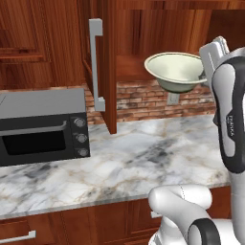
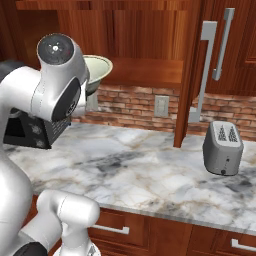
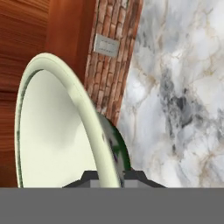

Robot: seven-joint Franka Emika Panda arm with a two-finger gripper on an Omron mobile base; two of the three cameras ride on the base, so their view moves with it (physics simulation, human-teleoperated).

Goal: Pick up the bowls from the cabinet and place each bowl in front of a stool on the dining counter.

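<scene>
A whitish pale-green bowl (image 1: 174,71) with a dark green foot hangs in the air above the brick-backed marble counter, level with the open cabinet's bottom shelf (image 1: 129,64). My gripper (image 3: 113,178) is shut on the bowl's rim (image 3: 94,131), one fingertip inside and one outside. In the left base view my hand meets the bowl at its right rim. In the right base view my arm covers part of the bowl (image 2: 99,69). The cabinet door (image 1: 109,62) stands swung open, its grey bar handle (image 1: 95,64) facing left. The dining counter and the stools are out of view.
A black-and-grey microwave (image 1: 43,127) sits on the marble counter (image 1: 143,153) at the left. A grey toaster (image 2: 223,147) stands at the right, below the open door's edge (image 2: 190,75). A wall outlet (image 2: 161,106) is set in the brick.
</scene>
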